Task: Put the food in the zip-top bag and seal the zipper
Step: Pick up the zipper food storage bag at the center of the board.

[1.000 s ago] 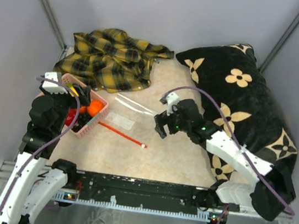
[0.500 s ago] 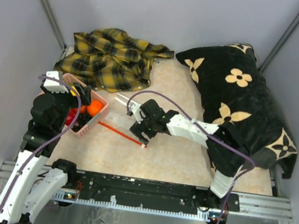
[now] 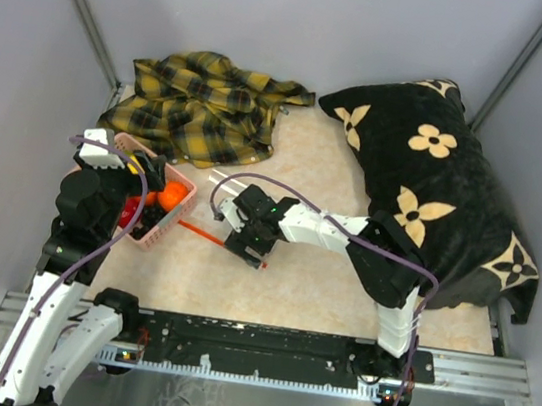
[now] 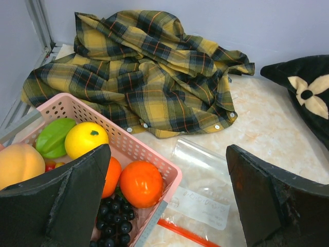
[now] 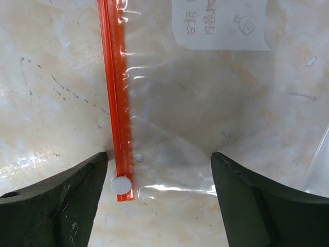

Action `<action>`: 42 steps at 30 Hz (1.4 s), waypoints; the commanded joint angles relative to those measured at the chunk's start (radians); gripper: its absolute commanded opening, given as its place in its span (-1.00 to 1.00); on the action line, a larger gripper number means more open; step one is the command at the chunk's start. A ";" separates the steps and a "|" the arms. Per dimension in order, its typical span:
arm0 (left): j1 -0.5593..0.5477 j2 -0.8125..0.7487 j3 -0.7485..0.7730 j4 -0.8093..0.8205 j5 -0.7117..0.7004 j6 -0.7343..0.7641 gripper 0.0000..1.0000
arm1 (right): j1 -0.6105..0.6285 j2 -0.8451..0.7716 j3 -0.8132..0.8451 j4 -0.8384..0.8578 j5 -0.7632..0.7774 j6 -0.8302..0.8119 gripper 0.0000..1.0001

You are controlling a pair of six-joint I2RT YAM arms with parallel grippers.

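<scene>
Bench (image 3: 309, 289): black flowered pillow (image 3: 426, 174) far right of the pink basket (image 4: 133, 141). Plaid shirt (image 3: 204, 103) just behind the basket. Clear bag (image 4: 205, 170) flat, just right of the basket. The food (image 4: 140, 182) all sits in the basket. Open left claw (image 4: 167, 170) over the basket's right edge. Open right claw (image 5: 158, 170) right of the basket, straddling the red zipper (image 5: 115, 103) at its white slider (image 5: 121, 184).
</scene>
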 commanded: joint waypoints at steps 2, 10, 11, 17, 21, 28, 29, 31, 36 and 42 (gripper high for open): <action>0.008 -0.001 0.010 -0.001 0.017 -0.001 1.00 | 0.013 0.061 0.064 -0.041 0.099 -0.005 0.64; 0.008 -0.001 0.008 0.004 0.032 -0.001 1.00 | 0.009 0.112 0.079 -0.112 0.089 0.000 -0.12; 0.008 0.000 0.008 0.004 0.035 -0.001 1.00 | 0.002 0.120 0.086 -0.124 0.074 0.004 -0.24; 0.008 0.002 0.006 0.008 0.054 0.001 1.00 | -0.059 0.143 0.093 -0.148 0.061 0.051 -0.76; 0.008 0.003 0.007 0.010 0.057 0.002 1.00 | -0.114 0.095 0.070 -0.122 0.088 0.097 -1.00; 0.008 0.010 0.008 0.012 0.087 -0.018 1.00 | -0.176 -0.029 -0.002 -0.093 0.110 0.170 -1.00; 0.008 0.013 0.012 0.009 0.100 -0.028 1.00 | -0.180 -0.050 -0.012 -0.092 0.104 0.178 -1.00; 0.008 0.023 0.019 -0.001 0.124 -0.058 1.00 | -0.187 -0.088 -0.033 -0.090 0.096 0.198 -1.00; 0.008 0.072 0.028 -0.046 0.203 -0.161 1.00 | -0.195 -0.184 -0.085 -0.059 0.080 0.259 -1.00; 0.008 0.162 -0.041 -0.038 0.434 -0.282 0.87 | -0.197 -0.322 -0.153 0.063 0.062 0.345 -1.00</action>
